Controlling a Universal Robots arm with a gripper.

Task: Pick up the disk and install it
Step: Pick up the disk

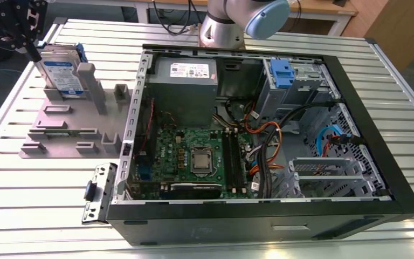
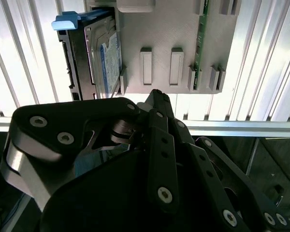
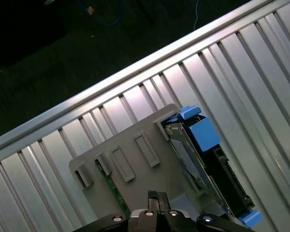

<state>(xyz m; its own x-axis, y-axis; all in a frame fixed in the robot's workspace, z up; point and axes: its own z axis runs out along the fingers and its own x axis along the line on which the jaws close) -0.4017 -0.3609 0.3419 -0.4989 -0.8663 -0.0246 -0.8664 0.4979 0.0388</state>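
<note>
Silver-grey and framed by a blue caddy, the disk [image 1: 58, 73] is standing on edge in a grey slotted holder [image 1: 63, 127]. It is sitting close to the worktop [image 1: 34, 216] corner at the exterior view's upper left, well apart from the open computer case [image 1: 228, 221]. I am hovering the gripper [image 1: 30, 52] just above and beside the disk, over the worktop's edge, and it is not touching the disk. In the first wrist view its fingers [image 3: 153, 199] are looking pressed together into a narrow tip, carrying nothing.

I am judging the risk this way. With the fingers this narrow they cannot straddle the disk, so a descent would be jabbing its top edge or the caddy's blue handle [image 2: 67, 21] and tipping it in the slot. Coming in off-centre could also be catching the holder's upright post [image 1: 86, 75] rather than the drive.
</note>
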